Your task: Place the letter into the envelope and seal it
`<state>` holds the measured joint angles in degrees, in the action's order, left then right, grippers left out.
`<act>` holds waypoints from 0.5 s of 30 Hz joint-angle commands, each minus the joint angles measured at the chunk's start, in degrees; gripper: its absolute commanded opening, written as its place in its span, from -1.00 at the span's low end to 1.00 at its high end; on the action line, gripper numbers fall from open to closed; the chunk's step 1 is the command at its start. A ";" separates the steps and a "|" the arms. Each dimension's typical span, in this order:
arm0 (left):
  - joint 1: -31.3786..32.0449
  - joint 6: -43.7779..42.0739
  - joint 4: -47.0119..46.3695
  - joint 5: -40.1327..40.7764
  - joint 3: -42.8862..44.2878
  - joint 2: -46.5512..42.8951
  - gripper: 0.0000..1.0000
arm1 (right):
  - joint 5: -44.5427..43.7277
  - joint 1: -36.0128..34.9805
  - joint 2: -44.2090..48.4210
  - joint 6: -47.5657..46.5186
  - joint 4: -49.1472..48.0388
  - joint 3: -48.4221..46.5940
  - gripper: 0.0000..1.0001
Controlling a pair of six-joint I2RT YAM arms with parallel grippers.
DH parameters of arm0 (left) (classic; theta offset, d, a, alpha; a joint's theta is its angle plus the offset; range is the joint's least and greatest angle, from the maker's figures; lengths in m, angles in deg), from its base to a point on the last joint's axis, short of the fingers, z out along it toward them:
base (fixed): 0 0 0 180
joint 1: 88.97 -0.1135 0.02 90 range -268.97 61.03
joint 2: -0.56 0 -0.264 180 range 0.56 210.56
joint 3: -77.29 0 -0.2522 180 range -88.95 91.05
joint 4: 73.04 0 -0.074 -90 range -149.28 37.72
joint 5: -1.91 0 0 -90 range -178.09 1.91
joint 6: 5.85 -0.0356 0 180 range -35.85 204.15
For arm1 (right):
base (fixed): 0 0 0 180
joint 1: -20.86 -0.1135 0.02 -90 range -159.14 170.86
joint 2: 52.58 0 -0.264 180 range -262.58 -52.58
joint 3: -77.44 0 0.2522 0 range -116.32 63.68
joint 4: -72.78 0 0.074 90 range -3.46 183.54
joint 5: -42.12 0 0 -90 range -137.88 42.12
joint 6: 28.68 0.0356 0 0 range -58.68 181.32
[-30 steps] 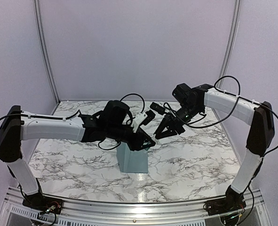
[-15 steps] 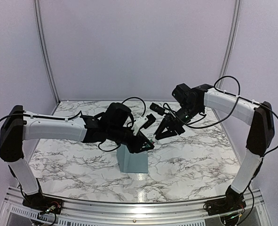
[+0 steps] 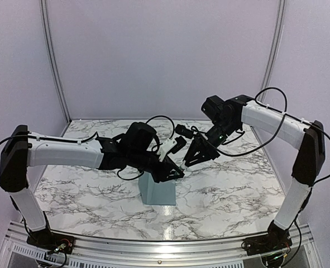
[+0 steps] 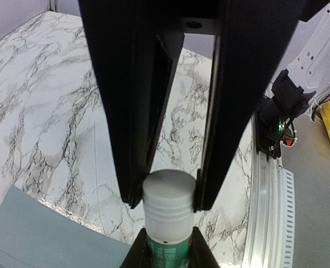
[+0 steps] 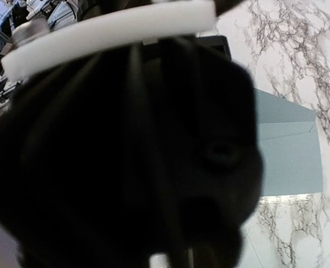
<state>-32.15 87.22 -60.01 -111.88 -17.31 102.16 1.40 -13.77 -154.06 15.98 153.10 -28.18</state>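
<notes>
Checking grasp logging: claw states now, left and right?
Left claw: closed on the body of the white-capped, green-labelled plastic glue stick.
Right claw: apparently closed on that stick's cap.

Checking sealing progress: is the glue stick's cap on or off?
On: white cap sits on the green tube, gripped by the right pincer.

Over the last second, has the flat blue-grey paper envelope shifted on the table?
No. The envelope has stayed put: its near corners lie on the same dark veins of the marble table as in both earlier top views.
</notes>
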 commanded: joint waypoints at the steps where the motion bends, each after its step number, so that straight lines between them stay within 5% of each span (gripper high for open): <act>1: -0.04 -0.62 0.64 -0.18 0.07 -0.06 -1.00 | -5.13 0.00 -0.18 -6.30 5.69 -7.52 -1.00; 15: -0.04 -5.87 6.30 8.56 -1.50 -1.34 -1.00 | -4.70 4.21 -3.43 -5.59 10.21 -15.68 -1.00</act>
<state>-32.17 83.07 -58.53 -105.39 -18.16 101.66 -2.97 -10.86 -158.47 9.25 163.33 -41.53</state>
